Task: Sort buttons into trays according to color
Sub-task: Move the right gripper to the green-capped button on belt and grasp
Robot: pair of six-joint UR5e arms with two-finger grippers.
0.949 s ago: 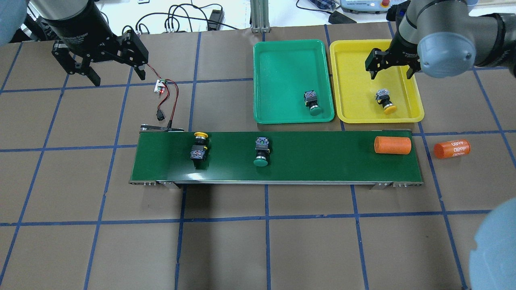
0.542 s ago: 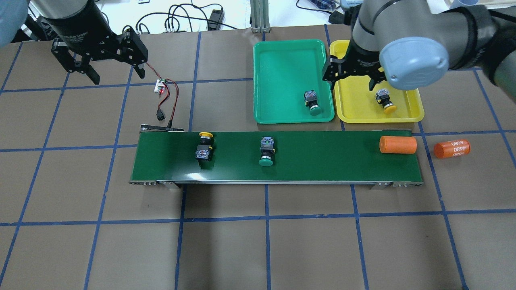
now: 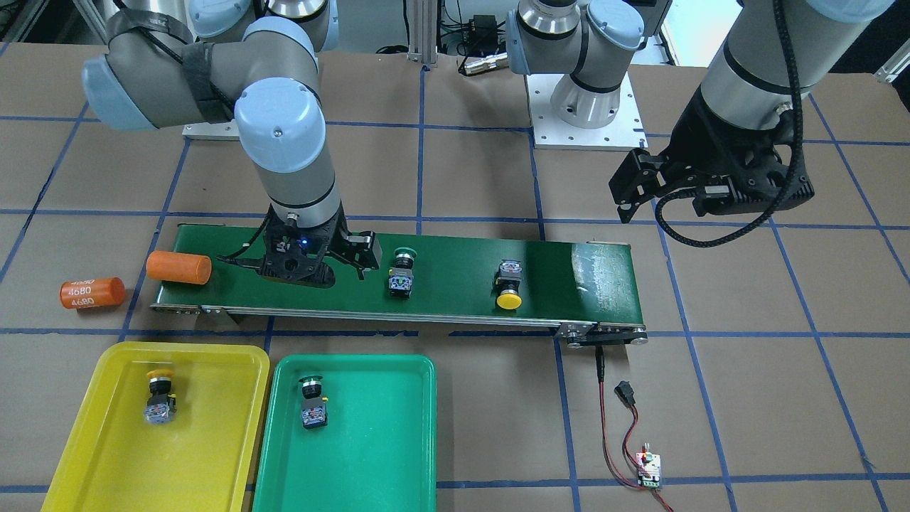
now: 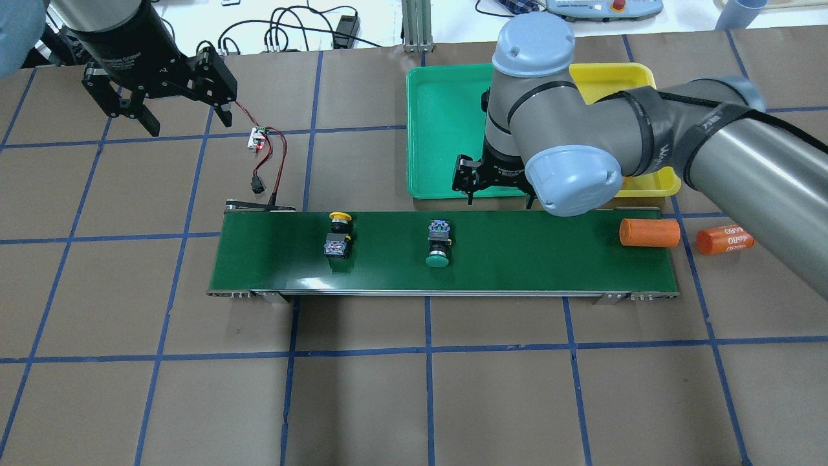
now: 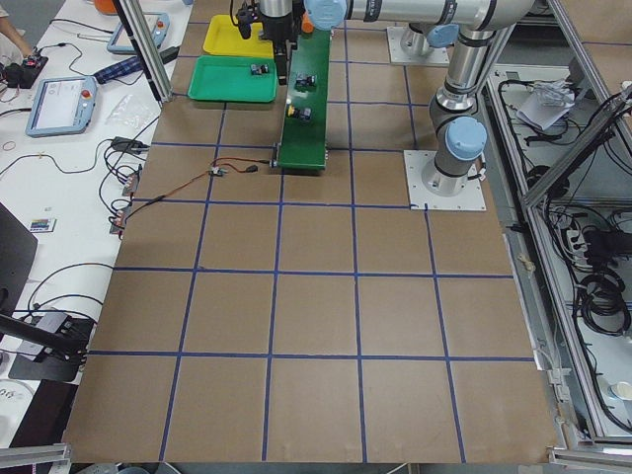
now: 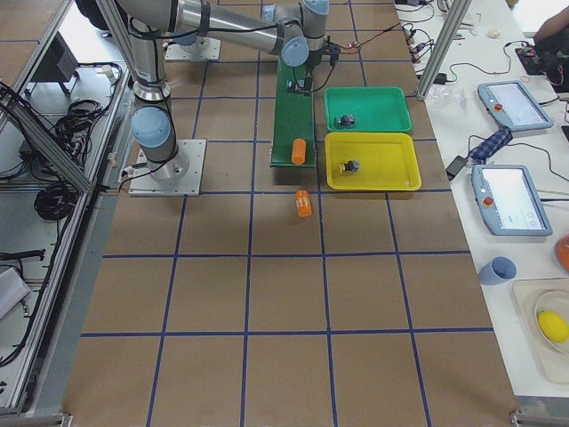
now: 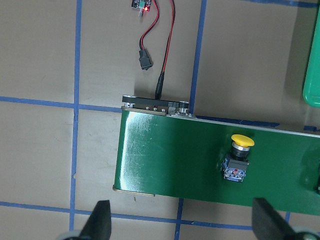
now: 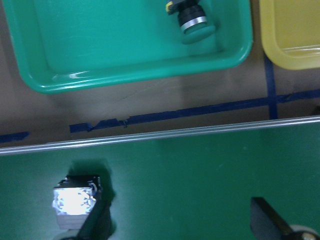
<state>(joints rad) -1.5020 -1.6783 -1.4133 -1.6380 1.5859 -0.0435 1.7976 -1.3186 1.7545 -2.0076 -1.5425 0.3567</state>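
On the dark green belt (image 4: 517, 259) lie a yellow button (image 4: 338, 234) and a green button (image 4: 438, 249). The yellow tray (image 3: 85, 441) holds another yellow button (image 3: 160, 398), and the green tray (image 3: 384, 441) another green button (image 3: 311, 404). My right gripper (image 4: 497, 195) is open and empty above the belt's far edge, to the right of the belt's green button (image 8: 75, 202). Far off at the back left, my left gripper (image 4: 187, 123) is open and empty, high above the table. Its wrist view shows the yellow button (image 7: 239, 157) on the belt.
One orange cylinder (image 4: 649, 233) lies at the belt's right end and another (image 4: 724, 239) on the table beside it. A small circuit board with red and black wires (image 4: 259, 139) sits by the belt's left end. My right arm covers much of both trays from overhead.
My right arm has swung from over the yellow tray, across the green tray's front edge, to the belt's far edge. Both belt buttons and the orange cylinder have drifted right. The left arm is still.
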